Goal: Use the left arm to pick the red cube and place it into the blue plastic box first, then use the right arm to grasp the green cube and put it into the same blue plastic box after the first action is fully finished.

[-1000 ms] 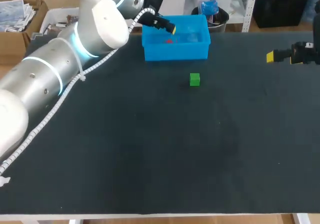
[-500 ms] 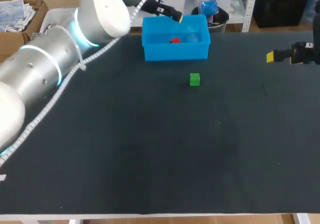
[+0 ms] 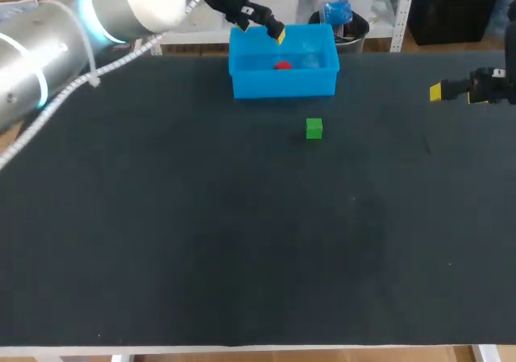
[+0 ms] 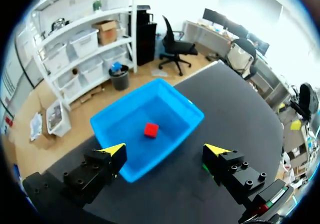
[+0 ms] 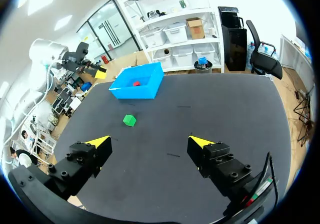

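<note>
Two small cubes are seen: the red cube point(image 3: 281, 65) lies inside the open blue plastic box point(image 3: 282, 86), near its middle, and the green cube point(image 3: 314, 128) sits on the black table point(image 3: 242, 241) just in front of the box. The left gripper point(image 4: 164, 153) is held above the box, fingers spread wide and empty. The right gripper point(image 5: 150, 142) is held near the table's right edge, equally wide and empty.

Black table point(image 3: 242, 257): blue plastic box point(image 3: 282, 84) at far edge; green cube point(image 3: 314, 128) near it, apart.
</note>
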`<state>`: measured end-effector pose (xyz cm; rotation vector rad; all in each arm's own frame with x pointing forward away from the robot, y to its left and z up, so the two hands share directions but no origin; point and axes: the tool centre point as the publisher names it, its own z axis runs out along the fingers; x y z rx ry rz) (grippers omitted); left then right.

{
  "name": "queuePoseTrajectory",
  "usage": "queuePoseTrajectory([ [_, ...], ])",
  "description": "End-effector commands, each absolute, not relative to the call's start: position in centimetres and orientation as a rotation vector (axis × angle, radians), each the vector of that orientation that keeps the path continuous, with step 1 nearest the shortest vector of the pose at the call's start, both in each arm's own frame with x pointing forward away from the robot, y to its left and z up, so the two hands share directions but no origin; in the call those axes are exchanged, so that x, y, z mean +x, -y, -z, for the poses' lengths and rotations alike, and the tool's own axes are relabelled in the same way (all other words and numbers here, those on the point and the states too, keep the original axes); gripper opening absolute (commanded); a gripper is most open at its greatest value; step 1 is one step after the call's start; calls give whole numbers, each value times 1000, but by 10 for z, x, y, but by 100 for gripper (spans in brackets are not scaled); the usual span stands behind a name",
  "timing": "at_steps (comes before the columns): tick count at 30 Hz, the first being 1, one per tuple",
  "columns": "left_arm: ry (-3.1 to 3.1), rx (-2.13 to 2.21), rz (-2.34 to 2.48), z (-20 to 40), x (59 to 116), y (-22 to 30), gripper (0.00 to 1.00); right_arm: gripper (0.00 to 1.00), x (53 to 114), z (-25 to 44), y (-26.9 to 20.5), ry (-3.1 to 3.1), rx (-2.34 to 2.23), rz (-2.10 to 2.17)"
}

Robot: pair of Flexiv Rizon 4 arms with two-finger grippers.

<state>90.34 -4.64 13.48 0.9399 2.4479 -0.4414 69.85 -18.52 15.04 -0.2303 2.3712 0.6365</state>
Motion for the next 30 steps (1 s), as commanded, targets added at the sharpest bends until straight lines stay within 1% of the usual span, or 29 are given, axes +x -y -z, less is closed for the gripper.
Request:
queuePoseTrajectory([
  [1,-2216,826,509,-145,796,-30,100,100,699,-150,185,-2372,-231,-635],
  [8,-2169,792,551,-135,747,-75,100,100,699,-150,185,-2372,-231,-635],
  [14,-2131,793,566,-127,717,-102,100,100,699,-150,185,-2372,-231,-635],
  [20,-2098,779,578,-123,704,-120,100,100,699,-150,185,-2372,-231,-635],
  [30,-2114,795,610,-127,704,-130,100,100,699,-150,185,-2372,-231,-635],
])
